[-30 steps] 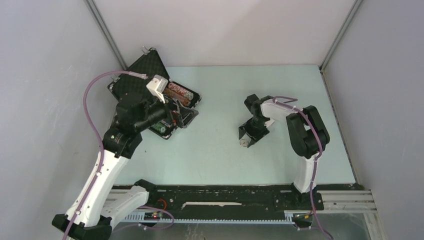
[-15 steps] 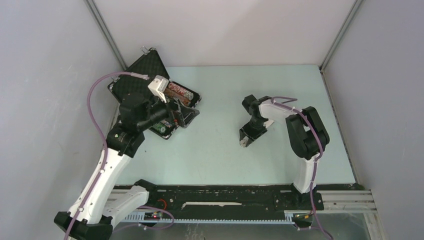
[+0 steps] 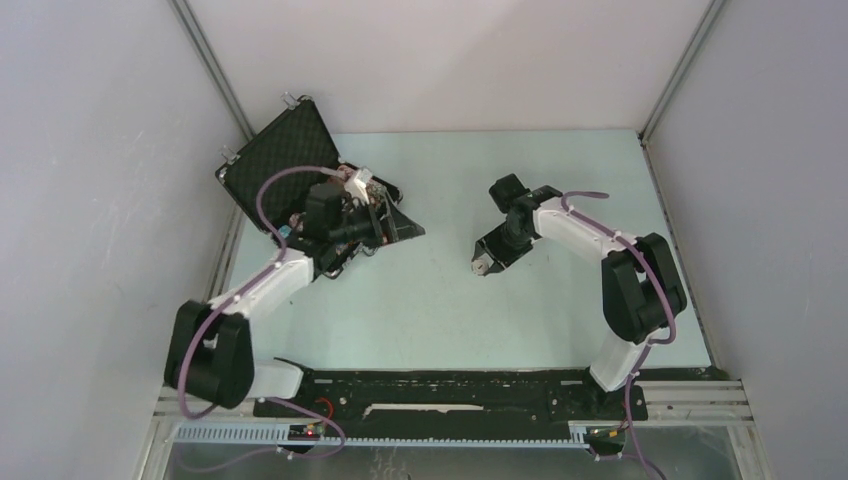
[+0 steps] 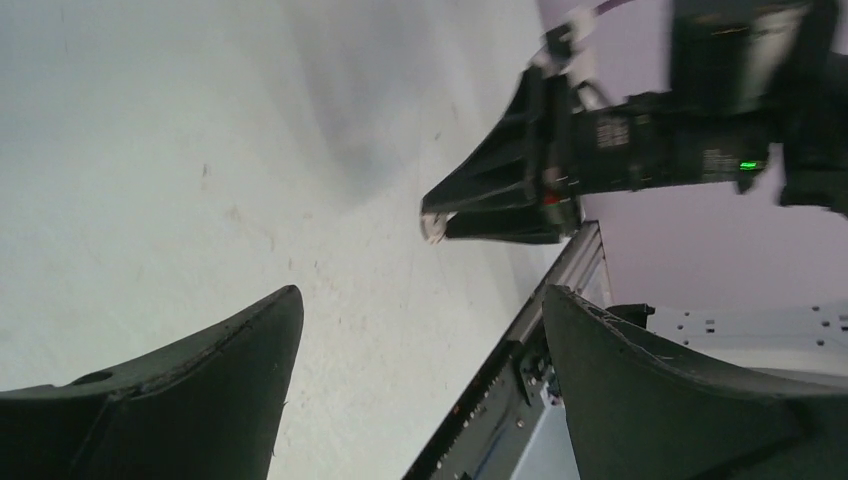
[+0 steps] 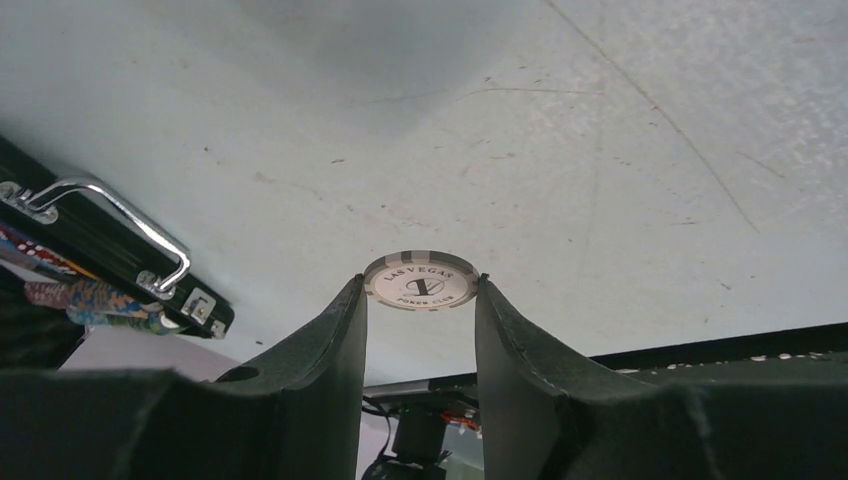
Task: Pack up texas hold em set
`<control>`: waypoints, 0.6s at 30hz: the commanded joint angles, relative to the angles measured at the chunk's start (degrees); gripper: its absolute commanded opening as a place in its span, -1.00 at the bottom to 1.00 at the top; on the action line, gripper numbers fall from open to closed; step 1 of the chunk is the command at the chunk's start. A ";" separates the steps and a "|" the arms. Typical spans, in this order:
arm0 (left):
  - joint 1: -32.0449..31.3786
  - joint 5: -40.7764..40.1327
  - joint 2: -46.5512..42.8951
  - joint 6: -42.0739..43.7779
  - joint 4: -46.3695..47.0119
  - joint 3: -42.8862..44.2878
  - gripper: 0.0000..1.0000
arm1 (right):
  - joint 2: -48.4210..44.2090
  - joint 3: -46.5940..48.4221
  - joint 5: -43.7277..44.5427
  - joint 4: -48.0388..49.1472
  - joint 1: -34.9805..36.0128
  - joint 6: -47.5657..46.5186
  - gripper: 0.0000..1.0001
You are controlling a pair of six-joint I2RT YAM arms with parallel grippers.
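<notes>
Well, at the upper left of the overhead view the case sits open on the bench. The left arm reaches across its front, jaws spread wide and empty. Past a bare stretch, at centre frame, the right arm has its jaws closed part-way on a single poker chip, pinched across its rim. The case lies well off to their left, so I'd judge the chip must travel leftward. The left arm is nearer the case.

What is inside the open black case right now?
Multicoloured poker chips show inside the case. The left arm covers most of the tray, so anything else inside cannot be seen.
</notes>
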 commanded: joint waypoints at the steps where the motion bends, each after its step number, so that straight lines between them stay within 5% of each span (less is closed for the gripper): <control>1: -2.17 2.04 3.01 -7.39 12.23 -4.73 0.87 | -1.72 0.36 -2.16 3.23 0.94 2.17 -0.49; 11: -9.53 -2.77 12.74 -14.48 25.88 -8.45 0.41 | -1.91 2.97 -5.32 6.36 3.11 3.63 -0.49; 18: -10.18 -6.47 13.61 -18.54 33.05 -14.33 0.31 | -2.62 4.64 -5.68 6.75 5.02 4.57 -0.48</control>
